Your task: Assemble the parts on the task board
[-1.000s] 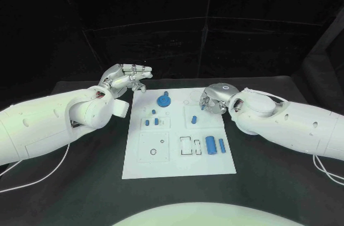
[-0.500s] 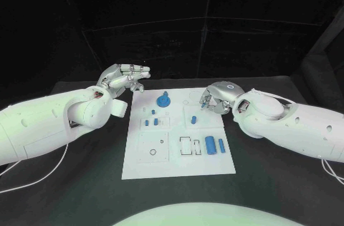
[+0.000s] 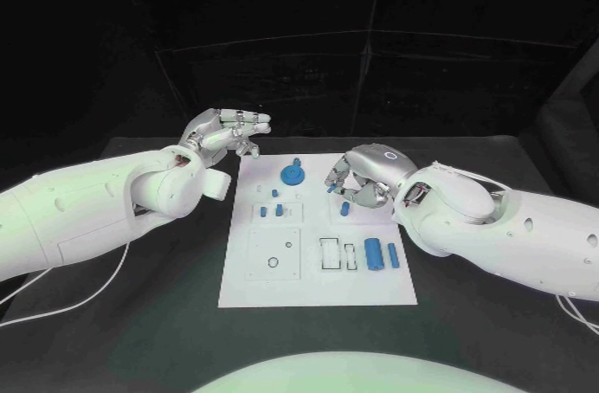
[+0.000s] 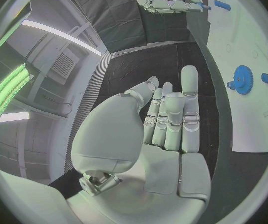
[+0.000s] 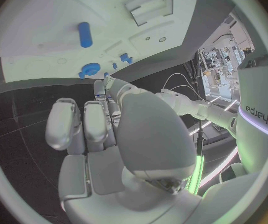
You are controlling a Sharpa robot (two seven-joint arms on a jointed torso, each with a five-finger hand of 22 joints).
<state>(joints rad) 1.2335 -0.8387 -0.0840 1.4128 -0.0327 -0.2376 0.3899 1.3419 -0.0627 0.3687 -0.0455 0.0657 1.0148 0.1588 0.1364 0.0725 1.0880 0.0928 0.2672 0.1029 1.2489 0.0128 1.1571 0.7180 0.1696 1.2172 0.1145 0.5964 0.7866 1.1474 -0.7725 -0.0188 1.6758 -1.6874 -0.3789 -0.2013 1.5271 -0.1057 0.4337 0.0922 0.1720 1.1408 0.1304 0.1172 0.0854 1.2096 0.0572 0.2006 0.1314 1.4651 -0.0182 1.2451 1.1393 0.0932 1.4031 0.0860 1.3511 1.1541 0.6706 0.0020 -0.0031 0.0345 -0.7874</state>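
I held my right hand point(image 3: 356, 178), fingers curled around a small blue part point(image 3: 344, 208), over the task board's point(image 3: 318, 289) right half, while my left hand point(image 3: 225, 133) waited empty, loosely curled, off the far-left corner.

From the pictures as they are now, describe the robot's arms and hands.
Both arms are bulky, glossy white shells. The left arm has small dark holes; a thin white cable trails beneath it. The left hand and right hand are silver, segmented, many-fingered.
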